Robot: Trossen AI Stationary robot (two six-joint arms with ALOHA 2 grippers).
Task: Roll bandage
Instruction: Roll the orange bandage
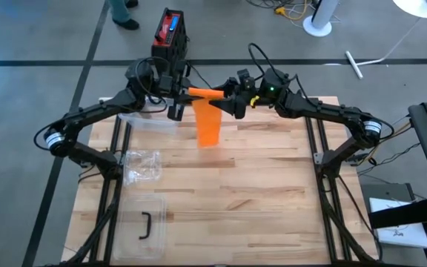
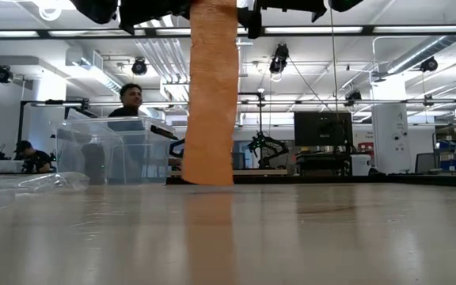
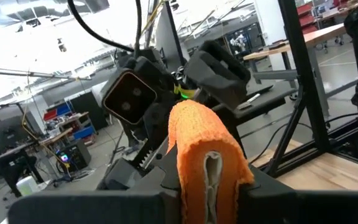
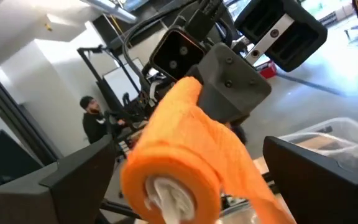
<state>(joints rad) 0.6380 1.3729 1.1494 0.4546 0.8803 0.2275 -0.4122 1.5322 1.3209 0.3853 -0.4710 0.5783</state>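
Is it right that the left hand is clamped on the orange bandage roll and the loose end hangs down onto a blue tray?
Not quite. The left hand does clamp the orange bandage roll, but the low view shows the loose end hanging onto the bare wooden table, no blue tray.

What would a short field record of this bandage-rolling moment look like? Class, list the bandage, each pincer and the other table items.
bandage: orange bandage, roll end held up between the arms, loose strip hanging to the table
left pincer: left pincer shut on the roll
right pincer: right pincer open, fingers either side of the roll's end, not clamping
other items: clear plastic bag; clear lid with a dark handle
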